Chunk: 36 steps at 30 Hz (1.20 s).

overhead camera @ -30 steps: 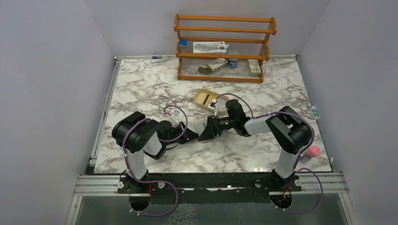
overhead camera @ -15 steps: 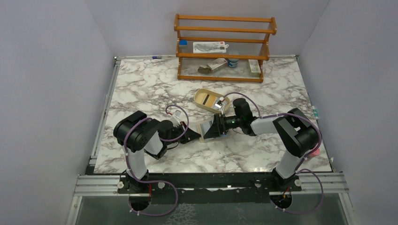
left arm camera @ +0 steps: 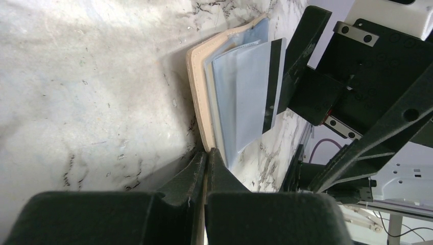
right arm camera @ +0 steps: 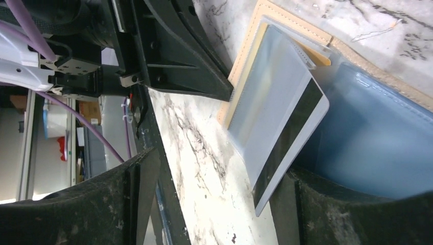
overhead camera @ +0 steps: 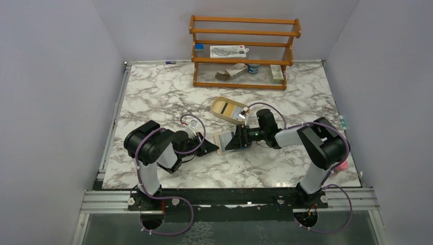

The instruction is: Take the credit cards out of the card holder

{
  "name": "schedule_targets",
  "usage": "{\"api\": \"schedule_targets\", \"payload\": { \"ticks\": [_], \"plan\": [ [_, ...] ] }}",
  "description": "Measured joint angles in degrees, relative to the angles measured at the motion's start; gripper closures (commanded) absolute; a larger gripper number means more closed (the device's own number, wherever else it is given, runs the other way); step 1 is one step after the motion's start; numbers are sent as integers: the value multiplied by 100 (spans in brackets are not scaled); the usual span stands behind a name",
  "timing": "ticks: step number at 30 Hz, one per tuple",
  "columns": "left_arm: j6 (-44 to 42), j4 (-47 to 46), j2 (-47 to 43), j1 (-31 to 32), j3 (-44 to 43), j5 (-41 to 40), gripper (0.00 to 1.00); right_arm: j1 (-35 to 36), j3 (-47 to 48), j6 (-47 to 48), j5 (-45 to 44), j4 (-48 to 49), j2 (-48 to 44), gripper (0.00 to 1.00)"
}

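- One grey card (right arm camera: 293,135) with a dark band now juts partway from the card holder (right arm camera: 373,138) on the worktop (overhead camera: 168,97).
- Right pincer (right arm camera: 214,199), drawn back, stands unclenched, narrowing around it; left pincer (left arm camera: 207,155), clenched, braces the holder's edge.
- Extraction is well under way.

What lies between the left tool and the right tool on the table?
The open card holder, a dark-banded card sticking out of it; clearest in both wrist views.
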<state>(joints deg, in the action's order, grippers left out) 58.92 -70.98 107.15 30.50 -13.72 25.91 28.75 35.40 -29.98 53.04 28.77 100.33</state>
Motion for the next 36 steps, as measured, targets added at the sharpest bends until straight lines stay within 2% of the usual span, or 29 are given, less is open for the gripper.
{"api": "schedule_targets", "payload": {
  "ticks": [4,15,19,26,32,36],
  "plan": [
    [0,-13,9,0,0,2,100,-39,0,-11,-140,9,72,41],
    [0,-24,24,0,-4,22,100,-308,-164,4,-306,-42,17,44],
    [0,-48,42,0,-4,28,100,-461,-247,17,-356,-83,-48,61],
    [0,-61,50,0,-2,31,100,-586,-310,50,-509,-221,-48,74],
    [0,-70,55,0,-2,33,100,-649,-361,61,-603,-293,-50,99],
    [0,-76,61,0,-2,37,100,-706,-374,50,-647,-435,-144,99]
  ]
}}
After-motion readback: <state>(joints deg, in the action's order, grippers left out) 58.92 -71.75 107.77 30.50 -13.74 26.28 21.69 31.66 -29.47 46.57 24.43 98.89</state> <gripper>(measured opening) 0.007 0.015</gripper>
